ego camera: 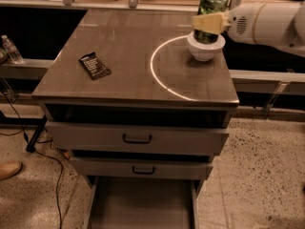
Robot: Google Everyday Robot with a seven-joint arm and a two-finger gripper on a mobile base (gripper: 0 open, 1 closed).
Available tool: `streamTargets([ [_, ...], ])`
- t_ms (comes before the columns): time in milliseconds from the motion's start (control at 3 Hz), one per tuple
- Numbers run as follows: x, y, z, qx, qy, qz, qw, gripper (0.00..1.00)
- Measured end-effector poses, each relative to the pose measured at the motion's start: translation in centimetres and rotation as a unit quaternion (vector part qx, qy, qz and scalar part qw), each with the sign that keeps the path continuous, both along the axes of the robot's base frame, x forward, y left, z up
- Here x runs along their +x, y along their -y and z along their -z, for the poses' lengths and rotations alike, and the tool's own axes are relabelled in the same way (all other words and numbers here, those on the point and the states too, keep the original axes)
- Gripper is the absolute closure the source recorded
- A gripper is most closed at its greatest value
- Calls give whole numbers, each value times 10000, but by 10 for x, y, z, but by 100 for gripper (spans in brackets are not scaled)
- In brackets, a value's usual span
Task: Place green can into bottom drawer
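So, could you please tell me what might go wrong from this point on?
The hand grips the green can right over the white bowl, near the right edge of the cabinet top; a low sweep could knock the bowl off. The two upper drawers stick out above the bottom drawer, so the can or arm might clip their fronts on the way down. Set down carelessly, the upright can may tip over on the drawer floor.

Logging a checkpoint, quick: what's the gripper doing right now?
Gripper: closed on the green can, at the back right of the cabinet top, just above the white bowl.
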State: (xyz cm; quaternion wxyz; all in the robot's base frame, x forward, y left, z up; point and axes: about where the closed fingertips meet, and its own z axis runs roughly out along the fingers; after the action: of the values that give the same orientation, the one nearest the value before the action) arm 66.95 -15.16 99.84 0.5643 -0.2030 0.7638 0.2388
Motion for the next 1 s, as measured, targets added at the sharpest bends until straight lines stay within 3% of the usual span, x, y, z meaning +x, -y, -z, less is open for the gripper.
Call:
streamTargets([
  [667,-90,59,-6,-135,-124,-637,9978,100],
  [1000,-139,97,10,-240,-538,-1001,9932,100],
])
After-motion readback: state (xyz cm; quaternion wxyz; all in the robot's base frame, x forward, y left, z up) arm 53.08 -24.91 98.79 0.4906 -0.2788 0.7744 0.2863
